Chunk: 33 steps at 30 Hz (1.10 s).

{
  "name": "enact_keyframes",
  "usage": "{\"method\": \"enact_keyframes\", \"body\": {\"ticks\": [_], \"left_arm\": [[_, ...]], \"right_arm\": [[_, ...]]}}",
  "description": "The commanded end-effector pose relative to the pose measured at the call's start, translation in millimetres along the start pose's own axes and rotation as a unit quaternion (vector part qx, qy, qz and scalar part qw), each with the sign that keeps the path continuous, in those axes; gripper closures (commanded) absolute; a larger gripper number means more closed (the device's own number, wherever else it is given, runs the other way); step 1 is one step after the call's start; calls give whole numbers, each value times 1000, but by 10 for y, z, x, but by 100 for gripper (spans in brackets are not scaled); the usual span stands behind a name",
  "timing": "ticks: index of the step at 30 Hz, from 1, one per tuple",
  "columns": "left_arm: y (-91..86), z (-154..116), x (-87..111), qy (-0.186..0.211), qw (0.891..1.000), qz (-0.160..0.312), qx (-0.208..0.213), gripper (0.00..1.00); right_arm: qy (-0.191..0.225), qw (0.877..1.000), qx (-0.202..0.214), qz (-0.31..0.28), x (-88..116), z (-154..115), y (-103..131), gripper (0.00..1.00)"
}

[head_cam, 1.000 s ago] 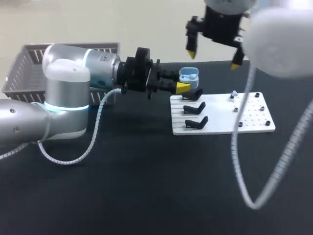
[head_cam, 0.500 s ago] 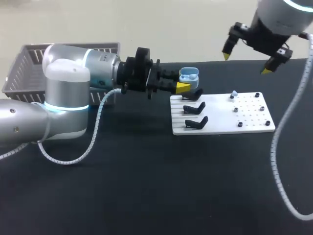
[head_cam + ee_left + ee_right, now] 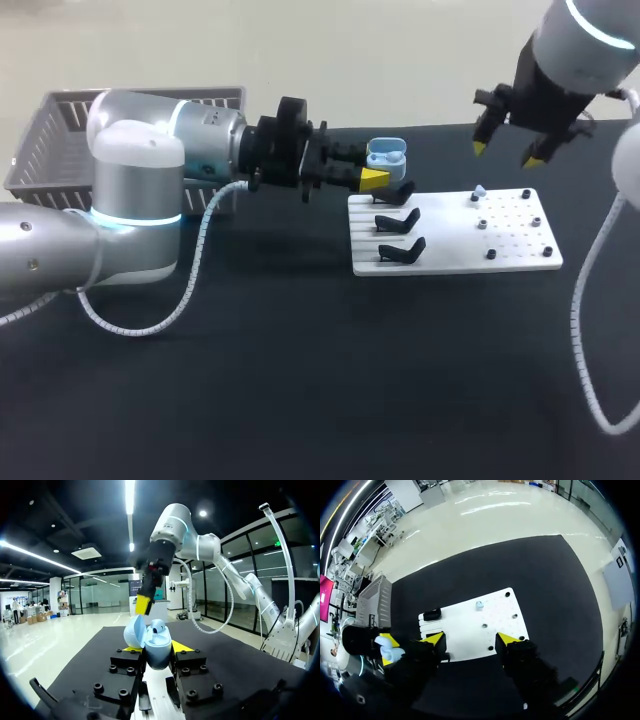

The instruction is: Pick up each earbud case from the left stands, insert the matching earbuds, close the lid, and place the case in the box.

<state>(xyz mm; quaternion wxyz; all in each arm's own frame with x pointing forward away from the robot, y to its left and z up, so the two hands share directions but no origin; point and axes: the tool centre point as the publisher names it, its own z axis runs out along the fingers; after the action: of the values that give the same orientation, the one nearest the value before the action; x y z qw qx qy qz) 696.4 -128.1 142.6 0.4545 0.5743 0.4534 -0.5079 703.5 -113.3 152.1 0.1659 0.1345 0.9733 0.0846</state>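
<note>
Left end effector [image 3: 372,166] is clamped on the open pale-blue earbud case [image 3: 387,153], held above the black stands [image 3: 399,220] on the white board [image 3: 520,255]. Right end effector [image 3: 506,154] hangs spread and empty over the board's far edge, above a small blue earbud [image 3: 479,191]. A grey basket [image 3: 50,140] sits behind the left arm. The case has one earbud in it.

Right fingers [image 3: 436,639] spread above white board [image 3: 462,630], blue earbud [image 3: 479,604] on it, blue case [image 3: 387,648] off beside the board
</note>
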Motion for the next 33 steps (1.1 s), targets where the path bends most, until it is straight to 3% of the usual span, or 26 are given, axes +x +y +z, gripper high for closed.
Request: {"method": "enact_keyframes", "body": {"ticks": [1,7,11,18,24,26,33], "left_arm": [[-3,2,11,-1,1000,1,-1,100],[-3,2,11,-1,1000,1,-1,100],[-3,2,11,-1,1000,1,-1,100],[-3,2,11,-1,1000,1,-1,100],[-3,2,11,-1,1000,1,-1,100],[-3,2,11,-1,1000,1,-1,100],[-3,2,11,-1,1000,1,-1,100]], "right_arm": [[10,1000,11,12,-28,186,-30,41],[11,998,29,56,13,360,-90,40],[13,997,29,73,-14,477,-123,31],[25,996,20,84,-152,715,-142,41],[44,995,17,92,-223,900,-144,42],[48,994,12,97,-236,938,-142,47],[55,993,7,101,-241,1002,-127,51]]}}
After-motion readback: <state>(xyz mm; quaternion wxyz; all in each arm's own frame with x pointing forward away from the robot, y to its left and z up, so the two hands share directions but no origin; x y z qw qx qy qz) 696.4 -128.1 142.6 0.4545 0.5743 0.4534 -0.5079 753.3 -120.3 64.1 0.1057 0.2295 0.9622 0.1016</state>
